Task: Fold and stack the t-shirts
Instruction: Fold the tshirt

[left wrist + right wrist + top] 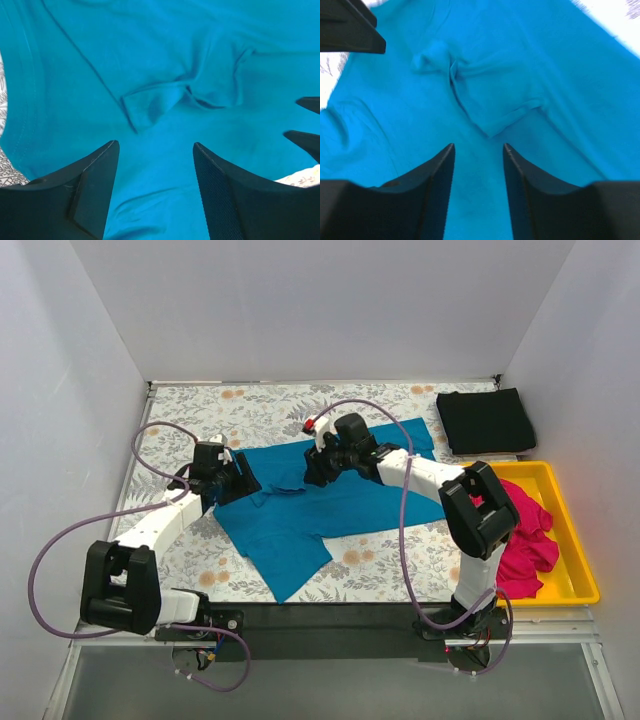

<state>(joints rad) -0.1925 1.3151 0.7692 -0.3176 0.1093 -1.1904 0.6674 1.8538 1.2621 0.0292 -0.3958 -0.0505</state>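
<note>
Nearest to us, the black mounting bar [330, 618] carries both arm bases at 6 o'clock, with a flower-patterned tablecloth [190, 410] running away from it and plain white walls [320, 300] boxing the table in on three sides.

Mid-table, there's the teal-blue t-shirt [300, 515], spread out and rumpled, one corner trailing down toward 7 o'clock. The left gripper [236, 478] is over its 9 o'clock edge. From the left wrist view, its fingers [95, 170] stand wide apart with nothing between them, only teal cloth below and a small bunched fold [155, 102] just ahead. Whether the tips touch the fabric, I can't tell.

The right gripper [316, 470] sits just past the shirt's centre, facing the left one. Its fingers [437, 170] are parted too, with a narrower gap. Nothing is pinched there, and the same crease lies in front of them.

Out at 3 o'clock, a yellow tray [548, 478] holds the magenta-pink t-shirt [525, 540] in a loose heap reaching toward the near rim. Farthest away, at 1 o'clock, the black t-shirt [485, 420] lies folded in the far corner.
</note>
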